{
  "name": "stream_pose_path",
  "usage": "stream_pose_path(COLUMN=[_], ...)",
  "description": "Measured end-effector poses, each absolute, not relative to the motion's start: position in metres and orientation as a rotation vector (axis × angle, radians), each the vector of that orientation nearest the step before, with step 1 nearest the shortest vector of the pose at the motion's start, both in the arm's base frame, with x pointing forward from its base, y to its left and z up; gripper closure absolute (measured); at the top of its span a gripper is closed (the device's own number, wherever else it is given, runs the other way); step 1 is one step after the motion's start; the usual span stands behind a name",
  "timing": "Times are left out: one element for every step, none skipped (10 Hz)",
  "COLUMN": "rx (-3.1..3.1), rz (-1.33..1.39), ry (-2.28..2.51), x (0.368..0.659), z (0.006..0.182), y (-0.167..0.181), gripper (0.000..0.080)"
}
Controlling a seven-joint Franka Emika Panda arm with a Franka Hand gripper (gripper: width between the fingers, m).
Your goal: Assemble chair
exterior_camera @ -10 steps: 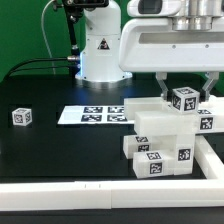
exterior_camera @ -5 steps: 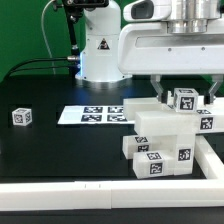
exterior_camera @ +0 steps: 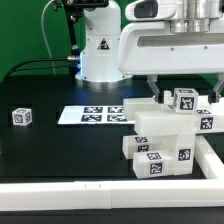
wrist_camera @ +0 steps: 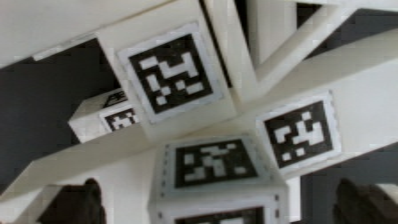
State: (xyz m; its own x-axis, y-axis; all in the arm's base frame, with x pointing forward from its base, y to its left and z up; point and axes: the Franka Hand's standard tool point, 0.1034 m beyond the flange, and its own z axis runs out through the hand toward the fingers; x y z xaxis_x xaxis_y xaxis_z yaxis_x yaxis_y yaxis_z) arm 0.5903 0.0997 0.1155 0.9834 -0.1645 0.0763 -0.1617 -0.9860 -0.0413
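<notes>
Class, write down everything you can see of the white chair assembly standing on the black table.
The chair is a chunky stack of white blocky pieces, plastic by the look, with black-and-white square tags on several faces. It stands upright on the black table at the exterior view's right, beside a white rail. A small tagged block sits on top. The gripper hangs open over that block; whether it touches the block cannot be told.
</notes>
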Motion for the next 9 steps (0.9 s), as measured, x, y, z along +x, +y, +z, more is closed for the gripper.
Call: stream_pose_path(rx=[-3.093,-3.09,-3.09,-3.084,-3.059,-3.04,-3.004,-2.95,-2.9], rz=[-0.123,-0.122,-0.122,-0.121,-0.116,-0.111,-0.103,-0.092,-0.085], ry=[0.257,0.283,0.284,0.328,0.452,0.529,0.655,0.823,0.958], x=[0.5903,0.5902,0.5902,0.5901,0.5899,0.5897,0.5896,0.5899,0.5899], z=[0.1155,0.1153,0.1153,0.1152,0.1151,0.115,0.1149,0.1148,0.1143], y=[0.0998,0.0999,0.0999,0.1001,0.1012,0.1021,0.103,0.1012,0.1008], gripper=[0.015,0.015,0.0243,0.038,0.038,0.0522,0.0522,0.0522,0.0522])
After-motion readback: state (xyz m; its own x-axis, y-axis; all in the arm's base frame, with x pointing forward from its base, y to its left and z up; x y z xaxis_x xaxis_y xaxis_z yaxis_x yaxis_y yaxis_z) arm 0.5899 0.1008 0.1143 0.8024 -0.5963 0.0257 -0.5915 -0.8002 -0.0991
